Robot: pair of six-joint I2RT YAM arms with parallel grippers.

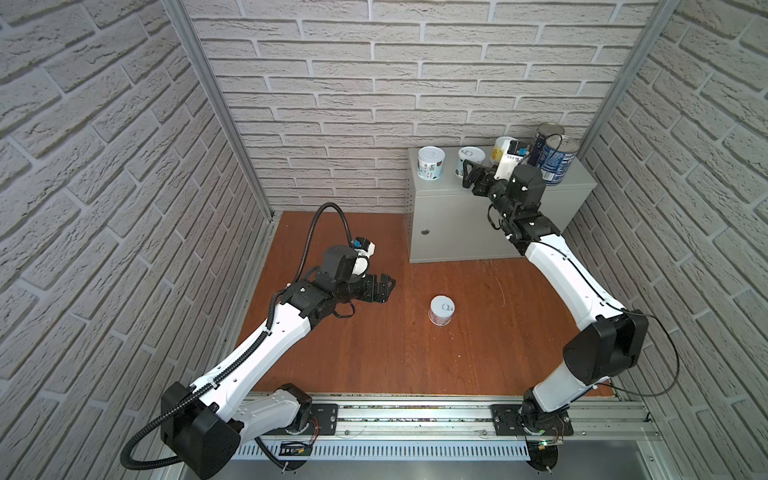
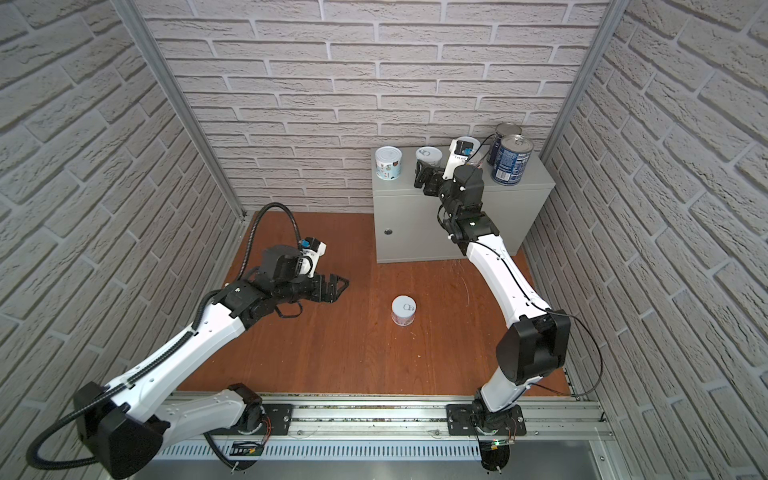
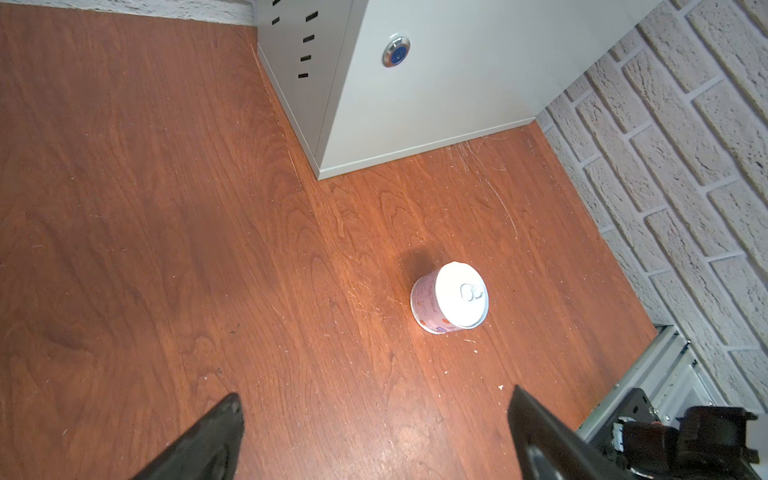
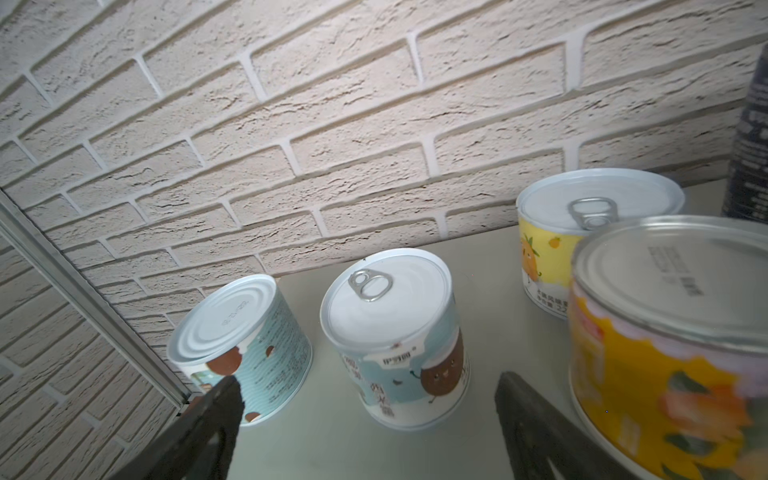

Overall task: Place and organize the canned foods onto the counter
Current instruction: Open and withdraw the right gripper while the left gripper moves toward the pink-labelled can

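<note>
One short can (image 1: 441, 311) (image 2: 404, 310) with a white lid and pinkish label (image 3: 451, 297) stands on the wooden floor. My left gripper (image 1: 387, 289) (image 3: 374, 397) hovers open to its left, empty. Several cans stand on the counter (image 1: 457, 224) (image 2: 415, 232): two light-blue ones (image 4: 241, 345) (image 4: 395, 332), a yellow one (image 4: 582, 232), an orange one (image 4: 665, 353) and two dark-blue ones (image 1: 559, 160) (image 1: 547, 134). My right gripper (image 1: 466, 174) (image 4: 369, 379) hangs open over the counter top, just short of the light-blue can with the pull ring, gripping nothing.
Brick-patterned walls close in the back and both sides. An aluminium corner post (image 4: 83, 299) stands beside the counter's right end. The rail (image 1: 415, 415) carrying both arm bases runs along the front edge of the floor.
</note>
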